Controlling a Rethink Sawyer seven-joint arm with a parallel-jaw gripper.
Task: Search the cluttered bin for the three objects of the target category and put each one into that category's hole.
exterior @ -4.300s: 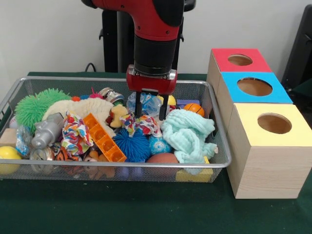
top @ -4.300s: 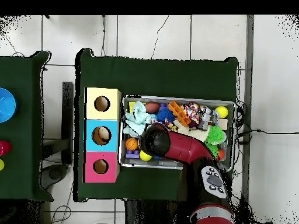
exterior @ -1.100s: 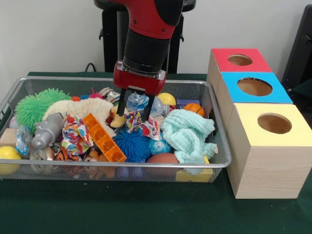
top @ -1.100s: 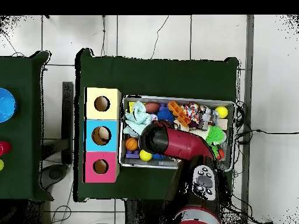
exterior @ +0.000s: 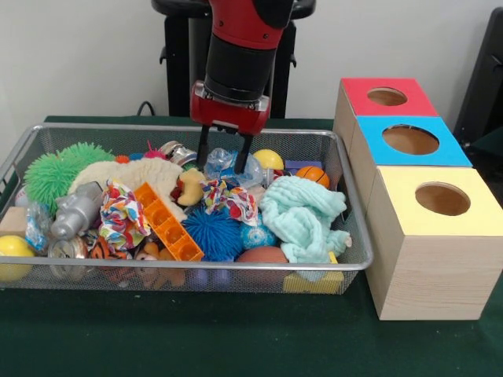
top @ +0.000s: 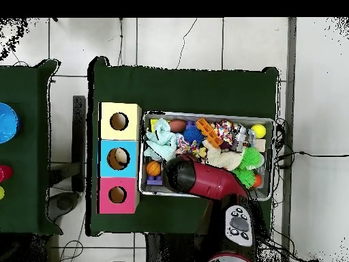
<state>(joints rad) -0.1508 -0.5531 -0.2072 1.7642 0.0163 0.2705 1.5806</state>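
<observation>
The wire mesh bin [exterior: 196, 266] is full of toys. One frilly fabric ball [exterior: 229, 199] lies at its middle, to the right of a yellow duck toy. A second fabric ball [exterior: 122, 216] lies to the left, beside an orange block. A third is not visible. My gripper [exterior: 223, 159] hangs open and empty above the back middle of the bin, just behind and above the middle fabric ball. The yellow-topped box's hole [exterior: 442, 199] is at the right front. In the overhead view the arm [top: 199, 177] hides the gripper; the hole [top: 119, 121] and the bin [top: 204, 114] show.
A blue-topped box [exterior: 410, 140] and a red-topped box [exterior: 387, 96] stand behind the yellow one. The bin also holds a green spiky ball [exterior: 53, 171], a blue spiky ball [exterior: 214, 233], a pale green cloth [exterior: 305, 216], a cream cloth [exterior: 134, 174] and small balls.
My gripper has drawn back from the middle fabric ball, which stays in the bin. Nothing is held.
</observation>
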